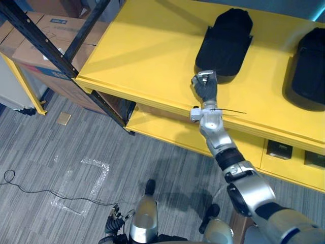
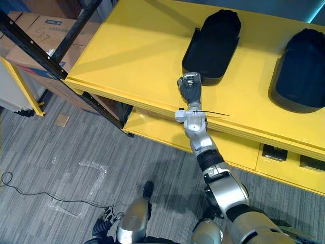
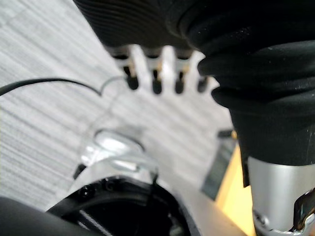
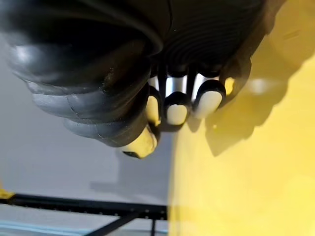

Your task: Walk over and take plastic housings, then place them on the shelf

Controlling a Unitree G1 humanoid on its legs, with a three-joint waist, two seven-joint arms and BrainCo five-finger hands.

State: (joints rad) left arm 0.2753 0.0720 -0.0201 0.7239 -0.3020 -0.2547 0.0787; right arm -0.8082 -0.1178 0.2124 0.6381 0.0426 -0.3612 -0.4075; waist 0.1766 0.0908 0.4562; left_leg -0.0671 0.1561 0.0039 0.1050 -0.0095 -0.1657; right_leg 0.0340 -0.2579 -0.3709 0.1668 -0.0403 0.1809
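Two black plastic housings lie on the yellow shelf top [image 1: 147, 51]: one [image 1: 226, 40] in the middle, another [image 1: 310, 66] at the right edge. My right hand [image 1: 205, 87] reaches over the shelf's front edge, right at the near end of the middle housing. Its fingers [image 4: 177, 105] are curled in with nothing held, above the yellow surface. Whether it touches the housing I cannot tell. My left hand [image 1: 114, 223] hangs low by my side, its fingers [image 3: 155, 73] straight over the grey floor.
A black diagonal shelf post [image 1: 45, 46] crosses at the upper left, with cardboard boxes [image 1: 45, 25] behind it. A lower yellow shelf [image 1: 167, 127] carries small dark boxes [image 1: 279, 149] at the right. Grey carpet with tape marks [image 1: 81, 188] spreads to the left.
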